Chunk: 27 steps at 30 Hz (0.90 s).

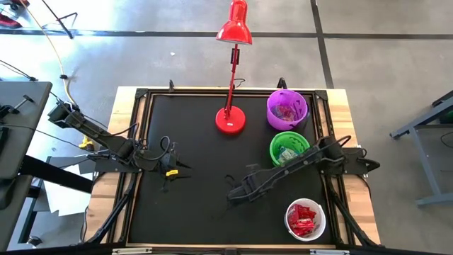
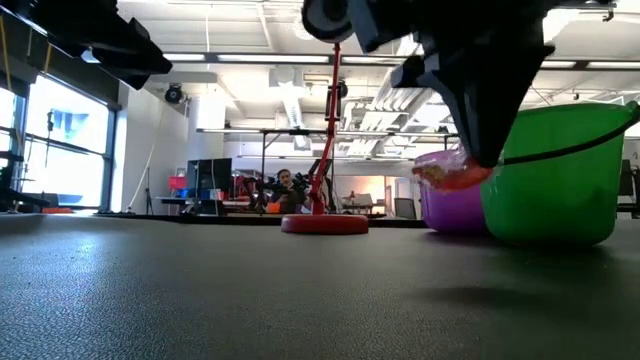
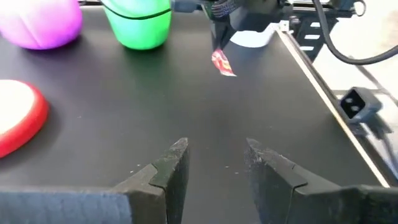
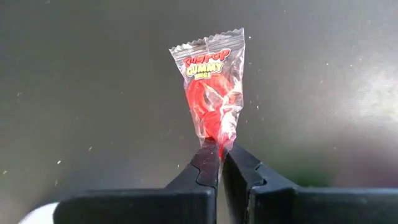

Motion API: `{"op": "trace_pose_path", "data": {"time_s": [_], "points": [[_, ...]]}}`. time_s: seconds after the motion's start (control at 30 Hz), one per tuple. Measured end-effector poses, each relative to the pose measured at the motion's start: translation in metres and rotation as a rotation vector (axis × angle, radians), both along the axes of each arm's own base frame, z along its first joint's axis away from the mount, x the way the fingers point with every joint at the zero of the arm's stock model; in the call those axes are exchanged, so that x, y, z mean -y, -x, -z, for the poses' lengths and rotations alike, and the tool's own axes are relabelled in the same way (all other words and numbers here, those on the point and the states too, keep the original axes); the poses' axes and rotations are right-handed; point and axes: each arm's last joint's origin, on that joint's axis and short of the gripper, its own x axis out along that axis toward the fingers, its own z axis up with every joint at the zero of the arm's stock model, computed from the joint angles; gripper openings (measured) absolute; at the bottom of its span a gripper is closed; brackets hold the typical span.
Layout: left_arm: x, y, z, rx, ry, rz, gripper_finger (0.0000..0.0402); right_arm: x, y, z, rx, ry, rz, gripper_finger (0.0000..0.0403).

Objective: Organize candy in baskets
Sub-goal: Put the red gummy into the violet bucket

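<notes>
Candy status?
— One red gummy sweet (image 4: pixel 210 93) in a clear wrapper, pinched by its lower end in the right gripper (image 4: pixel 220 151). Jaws shut tight on the wrapper, sweet hanging clear above the black mat (image 1: pixel 198 205).

Where's that gripper?
— Near the middle of the mat, a bit toward the front, arm reaching in from the right edge. Left wrist view shows the sweet dangling off the surface.

Baskets?
— All three along the right side. Purple basket (image 1: pixel 287 108) at the back with mixed wrappers, green basket (image 1: pixel 289 147) just in front of it with candy inside, white basket (image 1: pixel 306 219) at the front right corner holding red candy. The held sweet is well apart from the white one, nearer the green.

Left gripper?
— Left gripper (image 3: pixel 216 158) sits low over the mat's left side, fingers parted, nothing between them.

Anything else?
— Red desk lamp (image 1: pixel 233 42), round base (image 1: pixel 230 120) on the mat beside the purple basket. Wooden table (image 1: pixel 350 113) frame around the mat. A person shows far back in the room in the low view — too small to tell more.
</notes>
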Motion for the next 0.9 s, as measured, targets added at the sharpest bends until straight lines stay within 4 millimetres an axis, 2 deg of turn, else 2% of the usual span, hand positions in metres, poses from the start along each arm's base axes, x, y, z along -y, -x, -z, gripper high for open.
{"op": "trace_pose_path", "data": {"time_s": [0.27,0.47,0.6,0.7,0.8,0.9], "points": [[-0.004,0.000,0.001,0.013,-0.059,-0.110,0.0136,0.024,0.023,0.015,0.120,-0.060,0.050,0.0000],[-0.007,0.000,0.000,0.035,-0.114,-0.221,0.0136,0.059,0.053,0.010,0.174,0.010,0.071,0.0000],[-0.010,0.000,-0.001,0.061,-0.156,-0.315,0.0136,0.088,0.067,-0.004,0.235,0.028,0.051,0.0000],[-0.013,0.001,-0.002,0.079,-0.189,-0.387,0.0136,0.115,0.070,-0.019,0.346,0.024,0.046,0.0000],[-0.014,0.001,-0.003,0.097,-0.196,-0.455,0.0136,0.142,0.066,-0.043,0.539,-0.011,0.045,0.0000],[-0.015,0.001,-0.003,0.115,-0.171,-0.516,0.0136,0.163,0.073,-0.066,0.653,0.016,0.007,0.0000]]}}
